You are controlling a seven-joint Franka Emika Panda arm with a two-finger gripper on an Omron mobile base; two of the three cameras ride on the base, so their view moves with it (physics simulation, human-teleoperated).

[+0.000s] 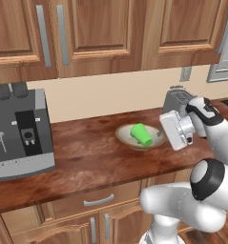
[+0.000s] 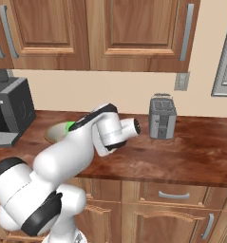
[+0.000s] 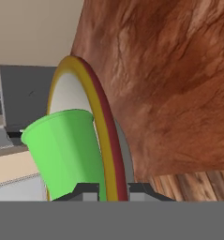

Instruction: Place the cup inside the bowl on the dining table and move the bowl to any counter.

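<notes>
The bowl (image 1: 138, 138) sits on the counter (image 1: 87, 157), between the coffee machine (image 1: 21, 133) to its left and the toaster (image 2: 162, 116) to its right, below the wall cabinets. The cup (image 1: 141, 134) lies tipped on its side inside the bowl. In the hand view, the fingers (image 3: 112, 191) are nearly closed and pinch the bowl's rim, one tip on each side of it, with the cup just beside the inner tip.
</notes>
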